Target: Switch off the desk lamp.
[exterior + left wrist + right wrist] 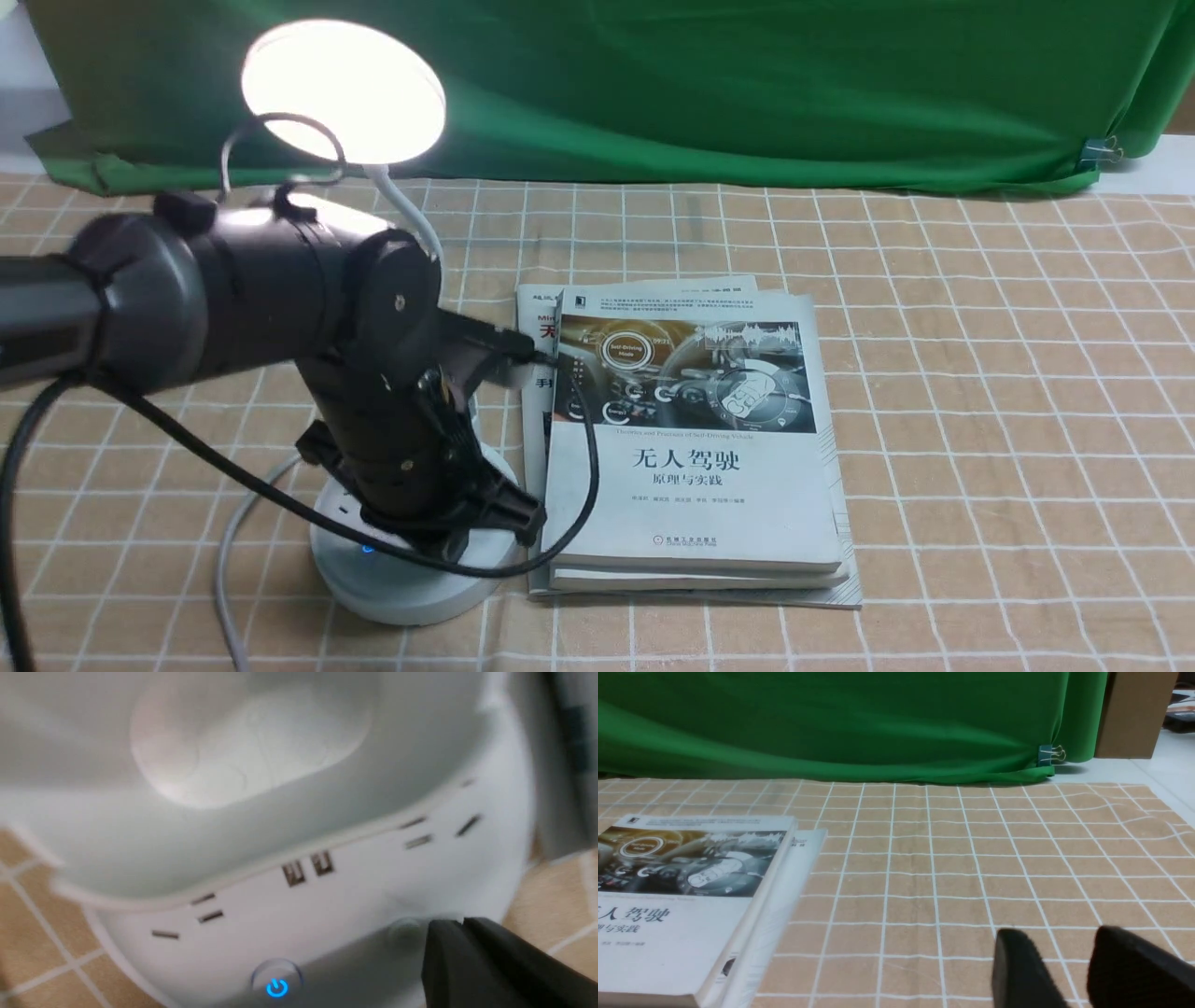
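Lining up over the unlit round button beside the power button (277, 988), the left end effector (448, 924) is keeping its fingertips together, holding nothing, above the base (411, 593) of the lit desk lamp (345, 91), which is standing beside the books (691, 467) on the counter (1008, 420). Pressing well likely means centring the tips on the unlit button, pushing straight down lightly, and avoiding the neighbouring button (405, 933).

Flat round plastic lamp head (344, 91): glowing white. Round plastic base with socket slots (369, 877): white, dark slots, bright blue power symbol. Draped cloth backdrop (653, 84): solid green. Grid-patterned tablecloth (1008, 420): tan, white lines. Rectangular top book (691, 495): white cover, dark photo panel.
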Tool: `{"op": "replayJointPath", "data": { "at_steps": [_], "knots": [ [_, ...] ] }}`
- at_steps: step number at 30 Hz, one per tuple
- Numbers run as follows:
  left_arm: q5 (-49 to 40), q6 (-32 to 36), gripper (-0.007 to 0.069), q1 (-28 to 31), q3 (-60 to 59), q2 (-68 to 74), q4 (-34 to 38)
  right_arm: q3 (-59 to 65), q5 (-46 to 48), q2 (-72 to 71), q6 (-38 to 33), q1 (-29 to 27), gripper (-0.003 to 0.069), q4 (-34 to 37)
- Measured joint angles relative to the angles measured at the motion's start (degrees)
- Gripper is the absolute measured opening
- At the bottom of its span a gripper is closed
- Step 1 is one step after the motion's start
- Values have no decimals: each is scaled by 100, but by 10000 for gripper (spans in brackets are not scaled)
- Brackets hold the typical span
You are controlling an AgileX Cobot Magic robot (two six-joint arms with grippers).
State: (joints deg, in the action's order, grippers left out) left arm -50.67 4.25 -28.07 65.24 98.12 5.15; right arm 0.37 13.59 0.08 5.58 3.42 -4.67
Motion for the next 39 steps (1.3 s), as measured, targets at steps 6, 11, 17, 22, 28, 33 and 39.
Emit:
{"op": "replayJointPath", "data": {
  "at_steps": [6, 11, 17, 22, 28, 33, 39],
  "knots": [
    [-127, -17, 6, 0, 40, -262, 5, 0, 0, 0, 0, 0, 242, 0],
    [-167, -17, 6, 0, 40, -144, 1, 0, 0, 0, 0, 0, 242, 0],
    [-135, 8, 6, 0, 40, 250, 1, 0, 0, 0, 0, 0, 242, 0],
    [-141, 22, 6, 0, 55, 332, -7, 0, 0, 0, 0, 0, 242, 0],
    [-121, 42, 6, 0, 55, 125, -72, 0, 0, 0, 0, 0, 242, 0],
    [-198, 42, 6, 0, 55, -277, -67, 0, 0, 0, 0, 0, 242, 0],
    [-369, 42, 6, 0, 48, -483, -67, 0, 0, 0, 0, 0, 242, 0]
  ]
}}
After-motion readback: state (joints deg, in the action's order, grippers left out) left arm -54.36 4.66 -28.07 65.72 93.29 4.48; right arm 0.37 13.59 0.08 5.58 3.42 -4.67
